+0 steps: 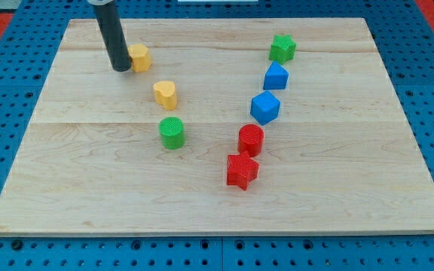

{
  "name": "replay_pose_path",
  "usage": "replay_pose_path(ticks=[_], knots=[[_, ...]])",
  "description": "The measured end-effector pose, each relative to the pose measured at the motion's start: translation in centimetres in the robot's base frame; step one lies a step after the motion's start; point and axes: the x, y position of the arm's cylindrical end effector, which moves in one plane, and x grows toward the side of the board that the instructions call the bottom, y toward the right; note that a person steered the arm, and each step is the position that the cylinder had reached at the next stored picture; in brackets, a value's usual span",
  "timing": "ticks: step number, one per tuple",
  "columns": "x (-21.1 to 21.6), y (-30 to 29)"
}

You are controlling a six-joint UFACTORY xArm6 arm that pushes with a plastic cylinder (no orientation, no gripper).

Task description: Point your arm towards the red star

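The red star [241, 171] lies low and right of the board's middle, just below a red cylinder [251, 140] that it nearly touches. My tip [120, 68] rests on the board at the view's upper left, right beside the left side of a yellow block [139, 57]. The tip is far from the red star, up and to the view's left of it.
A yellow heart [165, 94] and a green cylinder [172, 132] lie between the tip and the red star. A green star [282, 48], a blue triangular block and a blue cube run down the right side. The wooden board [89, 181] sits on a blue pegboard.
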Motion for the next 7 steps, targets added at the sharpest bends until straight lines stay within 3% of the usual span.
replay_pose_path(ticks=[3, 5, 7], knots=[[0.2, 7.5], [3.4, 13.2], [11.8, 14.1]])
